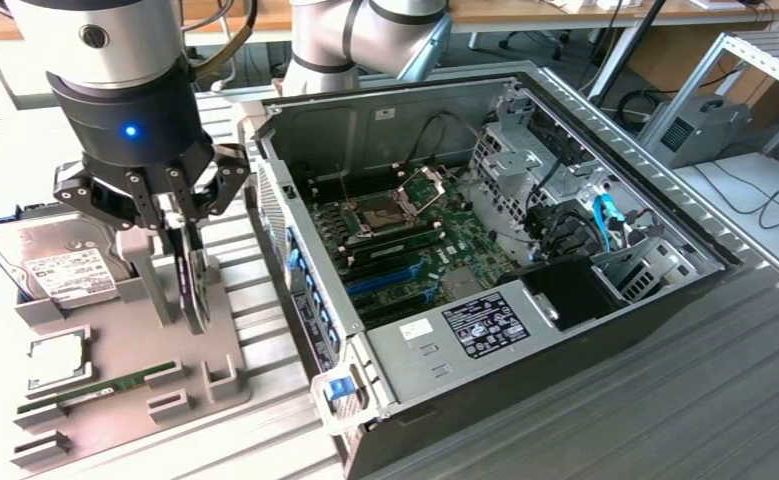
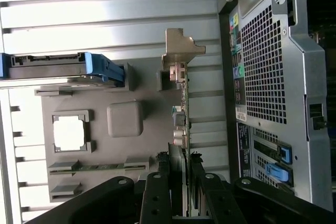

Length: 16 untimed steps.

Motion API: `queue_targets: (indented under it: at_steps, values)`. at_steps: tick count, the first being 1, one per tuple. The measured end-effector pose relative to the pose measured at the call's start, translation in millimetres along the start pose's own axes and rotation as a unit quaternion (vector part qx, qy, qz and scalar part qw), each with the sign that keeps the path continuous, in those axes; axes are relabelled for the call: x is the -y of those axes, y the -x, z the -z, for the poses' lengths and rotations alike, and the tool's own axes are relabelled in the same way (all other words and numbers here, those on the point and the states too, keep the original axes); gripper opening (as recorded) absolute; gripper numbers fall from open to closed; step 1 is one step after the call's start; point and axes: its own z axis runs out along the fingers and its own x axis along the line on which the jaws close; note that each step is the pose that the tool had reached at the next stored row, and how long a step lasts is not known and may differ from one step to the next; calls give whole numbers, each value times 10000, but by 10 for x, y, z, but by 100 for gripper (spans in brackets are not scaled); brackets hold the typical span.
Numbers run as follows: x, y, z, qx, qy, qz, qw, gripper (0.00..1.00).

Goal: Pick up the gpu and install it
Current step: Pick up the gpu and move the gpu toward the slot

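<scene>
gpu (image 1: pixel 197 285) (image 2: pixel 181 108) stands on its long edge in the grey tray (image 1: pixel 209 375) (image 2: pixel 100 145), directly under the pincer (image 1: pixel 185 300) (image 2: pixel 181 162), silver end bracket pointing away from the wrist camera. The pincer is half closed and clamped on the card, one black finger (image 2: pixel 164 177) pressed against each flat face; whether the card's lower edge has left its slot in the tray cannot be told. The arm (image 1: pixel 122 70) hangs straight down over the tray, wrist vertical, a small blue light glowing on its side. To the exterior view's left of the pincer, just beside it, a hard drive (image 1: pixel 62 265) (image 2: pixel 52 66) with a white label lies at the tray's far end. Nearer the camera than the pincer sit a square chip (image 1: pixel 56 360) (image 2: pixel 68 132) and a narrow green memory stick (image 1: pixel 96 388) (image 2: pixel 100 167). To the exterior view's right of the pincer, close by, the open computer case (image 1: pixel 362 350) (image 2: pixel 273 66) lies on its side, its raised wall between the card and the mainboard (image 1: pixel 416 240).
</scene>
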Motion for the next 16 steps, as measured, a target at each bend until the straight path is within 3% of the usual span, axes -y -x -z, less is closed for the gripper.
queue_targets:
  at_steps: [16]
  values:
    - [-3,4,80,0,0,0,10000,27]
